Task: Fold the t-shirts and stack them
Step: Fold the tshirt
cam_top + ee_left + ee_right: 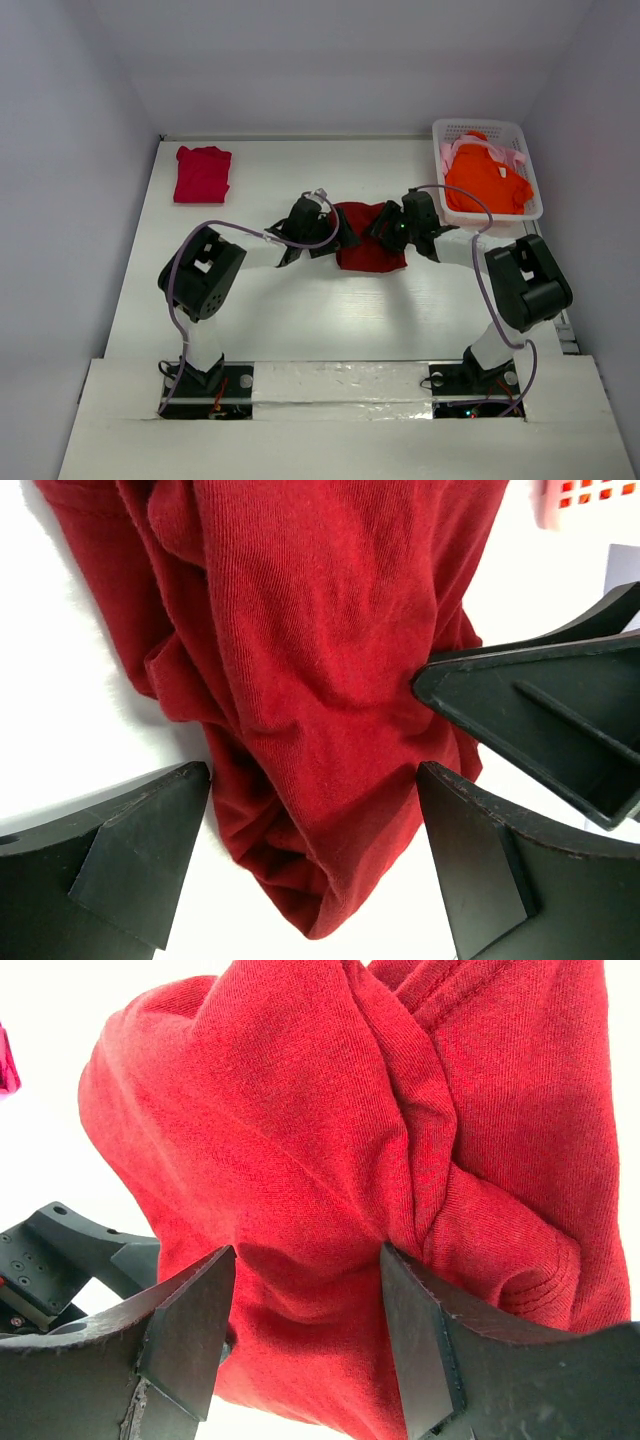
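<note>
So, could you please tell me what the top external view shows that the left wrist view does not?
Only the top external view shows the folded crimson-pink shirt at the far left of the table, the orange shirt in the white basket, and the left arm and right arm. Only the left wrist view shows the weave and creases of the dark red shirt up close, with the left gripper open either side of its bunched edge. Both show the dark red shirt, the table and a corner of the basket.
</note>
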`<state>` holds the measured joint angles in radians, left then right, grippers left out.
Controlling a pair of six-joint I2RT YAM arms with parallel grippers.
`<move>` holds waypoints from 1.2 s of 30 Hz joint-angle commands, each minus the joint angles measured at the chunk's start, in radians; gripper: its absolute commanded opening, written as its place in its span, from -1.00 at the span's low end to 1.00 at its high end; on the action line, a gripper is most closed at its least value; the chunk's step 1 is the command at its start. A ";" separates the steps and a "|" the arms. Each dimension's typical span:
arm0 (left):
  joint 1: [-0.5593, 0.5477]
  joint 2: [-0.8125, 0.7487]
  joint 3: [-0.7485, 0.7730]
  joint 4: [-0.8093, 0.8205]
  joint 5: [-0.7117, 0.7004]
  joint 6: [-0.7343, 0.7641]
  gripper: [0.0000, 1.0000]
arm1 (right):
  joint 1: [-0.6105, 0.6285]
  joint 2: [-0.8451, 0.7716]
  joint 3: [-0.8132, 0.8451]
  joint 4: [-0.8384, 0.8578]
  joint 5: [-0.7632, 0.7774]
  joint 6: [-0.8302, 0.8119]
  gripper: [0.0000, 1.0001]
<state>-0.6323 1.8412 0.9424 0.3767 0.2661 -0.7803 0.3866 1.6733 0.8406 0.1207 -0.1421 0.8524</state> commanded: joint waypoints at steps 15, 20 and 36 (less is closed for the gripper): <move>0.008 0.131 -0.093 0.166 0.010 -0.053 0.73 | 0.003 0.000 -0.025 -0.064 0.052 -0.007 0.31; 0.017 0.158 -0.132 0.221 0.025 -0.085 0.73 | 0.003 -0.041 -0.020 -0.093 0.065 -0.006 0.31; 0.036 0.274 -0.329 0.724 0.157 -0.247 0.65 | 0.032 -0.081 0.014 -0.190 0.114 -0.004 0.31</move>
<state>-0.5938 1.9930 0.6731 1.1828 0.3763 -1.0065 0.4000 1.6142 0.8379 0.0082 -0.0666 0.8566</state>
